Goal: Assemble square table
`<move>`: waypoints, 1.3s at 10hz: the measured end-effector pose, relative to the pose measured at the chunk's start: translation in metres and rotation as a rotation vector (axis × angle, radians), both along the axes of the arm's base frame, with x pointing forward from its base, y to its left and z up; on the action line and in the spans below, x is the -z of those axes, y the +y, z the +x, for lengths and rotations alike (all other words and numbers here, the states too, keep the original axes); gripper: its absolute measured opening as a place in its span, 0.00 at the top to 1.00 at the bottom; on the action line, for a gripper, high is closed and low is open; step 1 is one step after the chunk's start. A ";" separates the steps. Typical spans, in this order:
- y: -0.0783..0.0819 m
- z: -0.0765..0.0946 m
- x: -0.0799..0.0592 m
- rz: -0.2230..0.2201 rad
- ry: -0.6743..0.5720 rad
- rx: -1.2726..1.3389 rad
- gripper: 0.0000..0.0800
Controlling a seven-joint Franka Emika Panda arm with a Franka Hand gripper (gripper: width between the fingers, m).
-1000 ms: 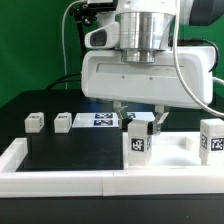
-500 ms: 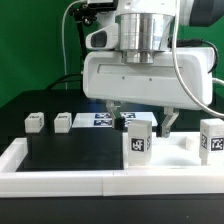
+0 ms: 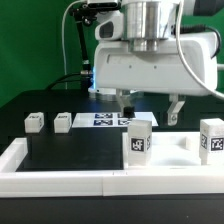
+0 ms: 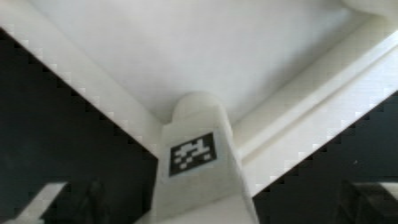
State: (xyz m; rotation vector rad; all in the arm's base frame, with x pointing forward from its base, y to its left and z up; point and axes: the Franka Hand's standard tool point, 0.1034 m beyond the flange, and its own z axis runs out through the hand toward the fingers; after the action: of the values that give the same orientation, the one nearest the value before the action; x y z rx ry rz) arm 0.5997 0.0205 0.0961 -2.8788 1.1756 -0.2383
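Observation:
The square table's white slab (image 3: 172, 152) lies at the exterior view's right. Two white tagged legs stand upright on it, one near its left corner (image 3: 140, 139) and one at the far right (image 3: 211, 138). Two more small legs (image 3: 36, 122) (image 3: 63, 122) lie on the black table at the left. My gripper (image 3: 151, 106) is open and empty, hanging above the left upright leg with its fingers spread either side of it. In the wrist view that leg (image 4: 192, 150) stands in the slab's corner (image 4: 196, 40), with a dark finger (image 4: 50, 203) well off to its side.
The marker board (image 3: 104, 120) lies flat behind the slab. A long white border rail (image 3: 60, 180) runs along the front and up the left side (image 3: 14, 152). Cables hang behind the arm.
The gripper was low around the left upright leg. It has opened wider and risen, shifting a little to the exterior view's right. The leg stays standing.

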 end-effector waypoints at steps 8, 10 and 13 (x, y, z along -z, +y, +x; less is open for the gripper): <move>0.028 -0.042 -0.015 0.082 0.030 0.199 0.19; 0.028 -0.045 -0.013 0.095 0.041 0.311 0.19; 0.036 -0.069 -0.001 0.112 0.087 0.539 0.19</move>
State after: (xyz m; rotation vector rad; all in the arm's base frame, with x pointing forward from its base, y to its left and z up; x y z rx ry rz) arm 0.5306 0.0570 0.0968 -2.4423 1.8937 -0.0491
